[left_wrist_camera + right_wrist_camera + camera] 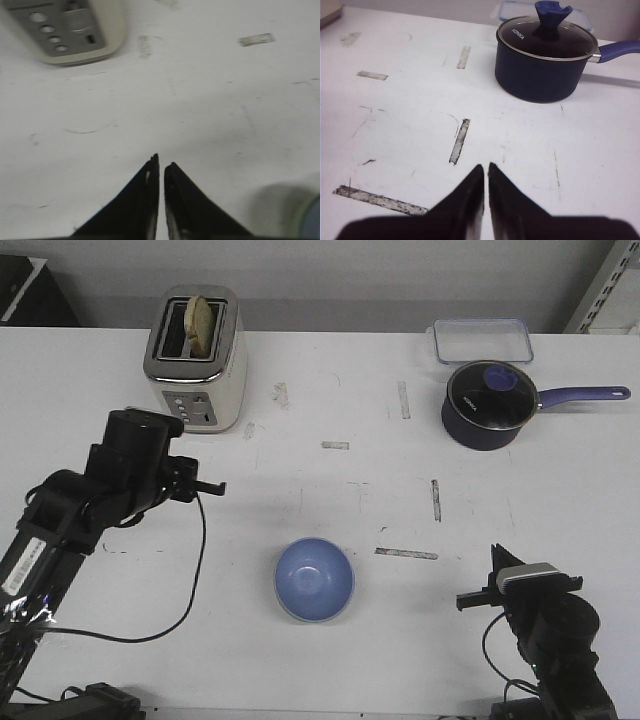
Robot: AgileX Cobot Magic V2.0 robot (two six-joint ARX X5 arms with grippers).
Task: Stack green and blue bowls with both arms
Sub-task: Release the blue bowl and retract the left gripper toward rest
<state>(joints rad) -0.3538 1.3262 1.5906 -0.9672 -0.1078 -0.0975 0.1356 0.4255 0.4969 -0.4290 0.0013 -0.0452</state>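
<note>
The blue bowl sits upright on the white table, front centre. A thin pale rim shows around it. In the left wrist view a pale green edge shows beside a sliver of blue, so the green bowl seems to sit under the blue one. My left gripper is shut and empty, to the left of the bowls and beyond them. My right gripper is shut and empty, to the right of the bowls near the table's front edge.
A cream toaster with a slice of toast stands at the back left. A navy saucepan with a glass lid stands at the back right, with a clear container behind it. The left arm's cable hangs above the table.
</note>
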